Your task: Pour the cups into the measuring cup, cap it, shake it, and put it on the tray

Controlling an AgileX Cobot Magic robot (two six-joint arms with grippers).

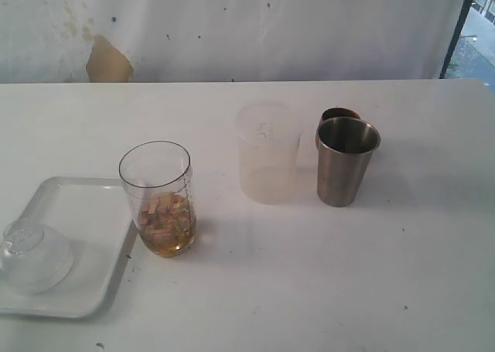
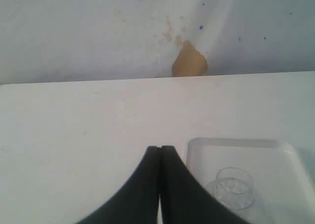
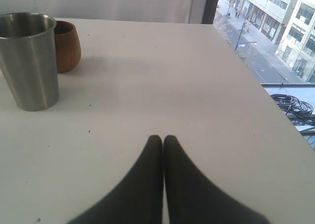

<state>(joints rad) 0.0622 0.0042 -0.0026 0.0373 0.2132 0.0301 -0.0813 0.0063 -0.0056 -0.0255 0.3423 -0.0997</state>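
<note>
The clear measuring cup [image 1: 157, 198] stands left of centre on the white table, with pale brown pieces and amber liquid in its bottom. Right beside it lies the white tray [image 1: 91, 240] [image 2: 266, 150], carrying a clear domed lid [image 1: 32, 255] [image 2: 232, 187]. The frosted tumbler [image 1: 267, 153] stands mid-table. To its right is the steel cup [image 1: 346, 160] [image 3: 30, 60], with the brown wooden cup [image 1: 338, 117] [image 3: 67, 45] just behind it. Neither arm shows in the exterior view. My left gripper [image 2: 160, 149] is shut and empty, near the tray's corner. My right gripper [image 3: 162, 138] is shut and empty, well apart from the steel cup.
A white sheet with a tan patch [image 1: 107, 62] [image 2: 189, 61] hangs behind the table. The table's right edge [image 3: 275, 106] drops off toward a window over a street.
</note>
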